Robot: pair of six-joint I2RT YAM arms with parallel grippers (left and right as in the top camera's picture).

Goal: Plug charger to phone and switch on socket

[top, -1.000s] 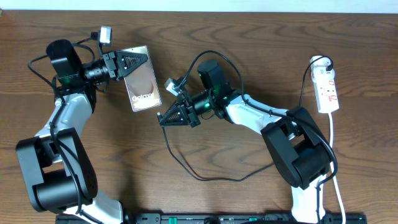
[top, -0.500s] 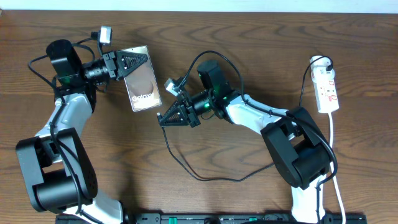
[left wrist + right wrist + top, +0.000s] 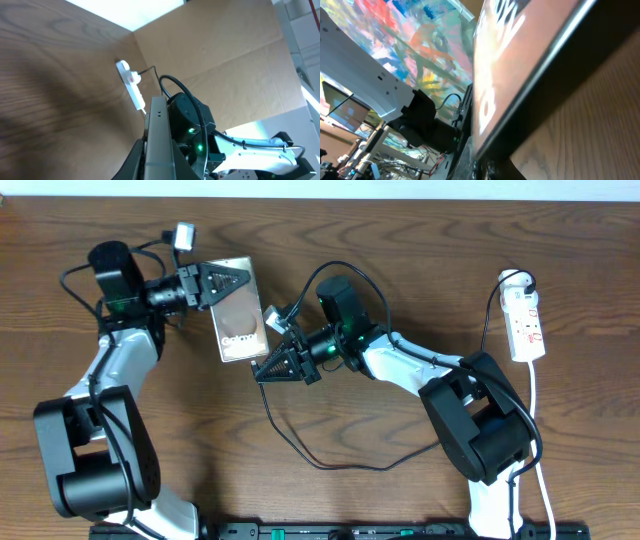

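Left gripper: jaws closed on the top end of the glossy brown-grey slab phone with white lettering. The left wrist view shows the slab edge-on between the fingers.
- The phone is at about 10 o'clock from the centre of the brown wood-grain table, with its long axis running roughly 12 to 6.
- Its lower end hangs clear of the wood.

Right gripper: jaws closed, just beside the phone's lower end at about 5 o'clock from it.
- The thin black charger cable runs out from the fingertips and loops away toward 6 o'clock.
- The connector tip is hidden. In the right wrist view the phone's face takes up part of the frame, very close.

The white elongated power strip socket with red markings is well apart, out at 3 o'clock. As I read it, it is untouched.

Risks, as judged from here:
- The tip may meet the phone's edge off the port and scrape or bend, since its alignment is not visible.
- The phone is pinched at one end only, so a push from the other end could pivot it or slide it out of the jaws.
- The slack loop could catch on the right arm on the long reach to the socket and drag the plug back out.
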